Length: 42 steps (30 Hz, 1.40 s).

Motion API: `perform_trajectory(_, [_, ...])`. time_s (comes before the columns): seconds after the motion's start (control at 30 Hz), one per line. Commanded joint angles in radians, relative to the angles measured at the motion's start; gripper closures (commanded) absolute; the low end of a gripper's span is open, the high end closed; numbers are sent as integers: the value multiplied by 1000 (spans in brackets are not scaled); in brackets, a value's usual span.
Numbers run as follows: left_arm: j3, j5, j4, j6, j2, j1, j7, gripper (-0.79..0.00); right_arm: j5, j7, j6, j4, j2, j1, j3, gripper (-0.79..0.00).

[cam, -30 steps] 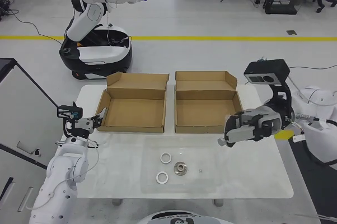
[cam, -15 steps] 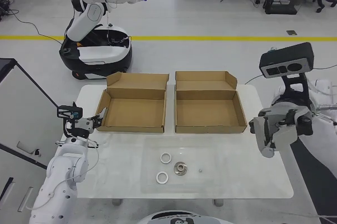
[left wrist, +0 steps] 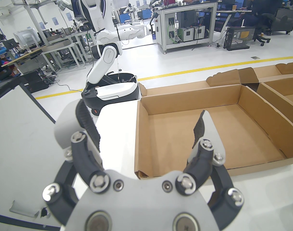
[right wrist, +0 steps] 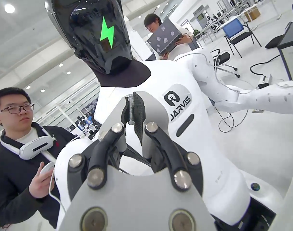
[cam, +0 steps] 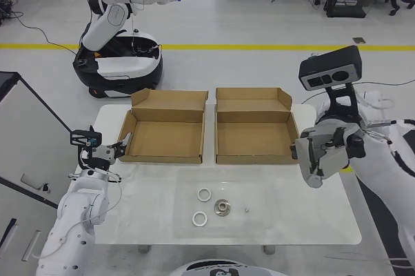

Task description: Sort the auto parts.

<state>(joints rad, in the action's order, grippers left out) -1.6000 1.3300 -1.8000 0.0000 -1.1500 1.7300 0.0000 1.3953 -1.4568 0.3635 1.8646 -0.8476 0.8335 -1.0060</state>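
— Where is the threaded bolt (right wrist: 130,112) right now?

— It sits between the fingers of the right gripper (right wrist: 133,97), which is closed narrow around it. The bolt is off the desk (cam: 297,221), held in the air at the desk's right edge.

— What changed in the last second?

— A second ago the right gripper (cam: 309,172) hung over the desk in front of the right cardboard box (cam: 256,138), with its fingers toward the left. Half a second ago it had swung out past the right edge. Now it is back at that edge, just beside the box's near right corner. It is turned upward, away from the desk.

— And everything else?

— Nothing else has moved. A white ring (cam: 204,194), a second white ring (cam: 199,219), a round metal part (cam: 223,206) and a small loose piece (cam: 247,205) lie together towards the middle of the near edge. The left gripper (cam: 121,147) stays wide open and empty at the left edge, beside the outer wall of the left cardboard box (cam: 165,138).

— What does that mean for the sorting?

— The bolt is lifted but not delivered, and both boxes look bare, so the job seems to be on its first piece. The swing out and back brought the bolt no nearer a drop. The wrist probably has to turn down again and move in over a box before the gripper lets go. A release here could send the bolt off the right edge.
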Motion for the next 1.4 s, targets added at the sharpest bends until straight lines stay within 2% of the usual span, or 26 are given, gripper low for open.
perform_trajectory(0.0, [0, 0, 0, 0, 0, 0, 0, -785, 0, 0, 0, 0, 0, 0, 0, 0])
perform_trajectory(0.07, [0, 0, 0, 0, 0, 0, 0, -785, 0, 0, 0, 0, 0, 0, 0, 0])
perform_trajectory(0.23, [0, 0, 0, 0, 0, 0, 0, -785, -8, 115, -31, 27, -15, 11, 1, 0])
perform_trajectory(0.6, [0, 0, 0, 0, 0, 0, 0, -785, -7, 258, -39, 46, -71, -4, 81, 0])
perform_trajectory(0.97, [0, 0, 0, 0, 0, 0, 0, -785, -7, 258, -39, 46, -71, -4, 81, 0])
perform_trajectory(1.17, [0, 0, 0, 0, 0, 0, 0, -785, -118, 362, -87, 68, -70, 41, 44, 0])
perform_trajectory(1.37, [0, 0, 0, 0, 0, 0, 0, -785, -138, 379, -133, 101, -66, 100, -22, 0])
